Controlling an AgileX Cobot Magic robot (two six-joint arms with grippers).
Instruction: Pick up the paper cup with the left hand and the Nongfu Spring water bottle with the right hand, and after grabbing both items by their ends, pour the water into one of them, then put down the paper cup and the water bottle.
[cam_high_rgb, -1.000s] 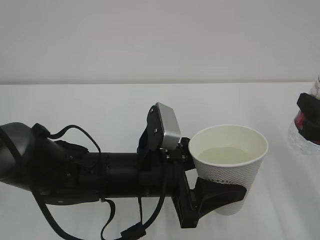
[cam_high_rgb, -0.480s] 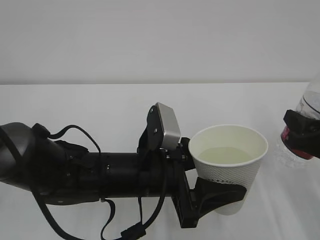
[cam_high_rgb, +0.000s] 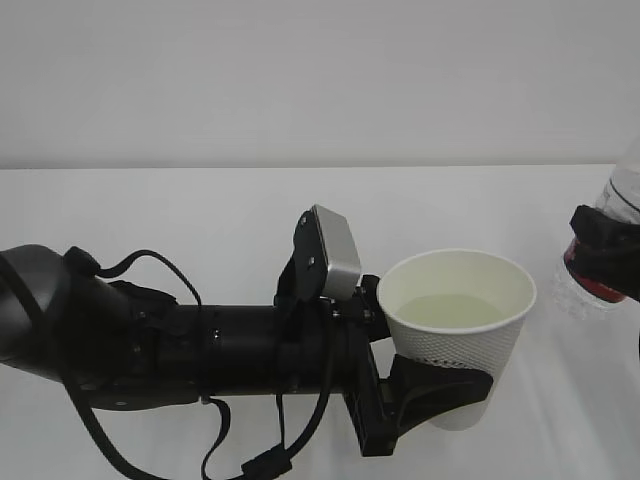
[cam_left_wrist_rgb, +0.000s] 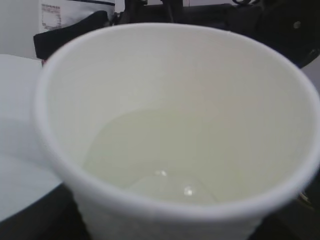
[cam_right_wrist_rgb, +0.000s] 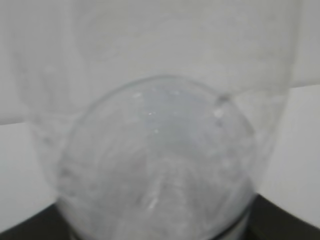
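Black jaws of the left hand (cam_high_rgb: 440, 385) are clamped on the lower wall of the paper cup (cam_high_rgb: 458, 335), held upright near the middle of the scene. Pale water (cam_high_rgb: 453, 308) already lies in the cup, so the pour looks done, or partly so. At the far right edge, the right hand (cam_high_rgb: 605, 262) grips the Nongfu Spring water bottle (cam_high_rgb: 612, 235) around its red label, apart from the cup. Setting both things down remains.

Exterior slanted down from front, wrist views pressed close to cup (cam_left_wrist_rgb: 165, 150), bottle (cam_right_wrist_rgb: 160, 165)
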